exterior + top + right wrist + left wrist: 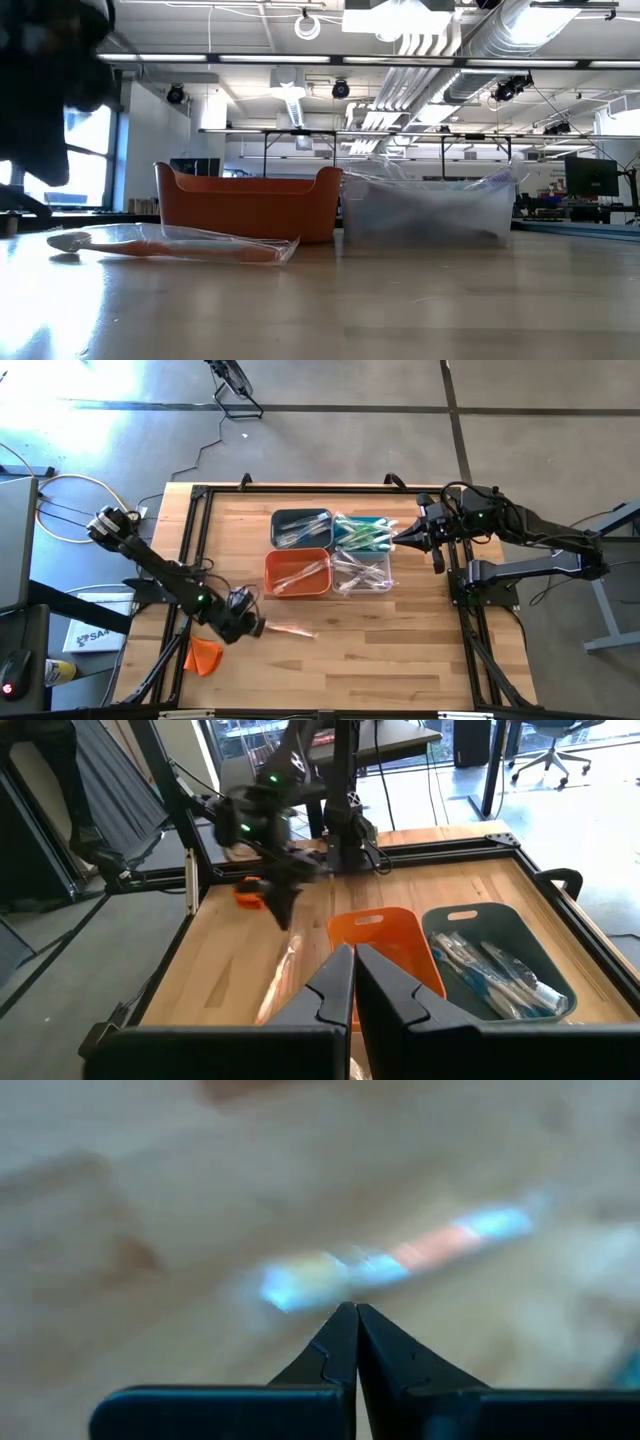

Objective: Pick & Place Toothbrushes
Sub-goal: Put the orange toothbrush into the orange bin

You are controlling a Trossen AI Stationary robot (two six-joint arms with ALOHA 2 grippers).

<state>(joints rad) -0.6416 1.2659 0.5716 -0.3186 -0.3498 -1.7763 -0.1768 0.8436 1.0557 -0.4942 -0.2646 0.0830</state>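
One wrapped toothbrush [290,630] with an orange handle lies flat on the wooden table, near the front left; the low view shows the toothbrush [170,245] with nothing on it. My left gripper [258,628] is shut and hovers just beside and above its left end; in its wrist view the shut gripper [355,1308] points at the blurred toothbrush [400,1260]. More toothbrushes lie in the four bins. My right gripper [398,540] is shut, raised beside the teal bin [365,532].
The dark grey bin [300,527], teal bin, orange bin [297,572] and clear bin [362,572] stand together at the table's far middle. A small orange lump [203,654] lies by the front left edge. Bare wood stretches across the front and right.
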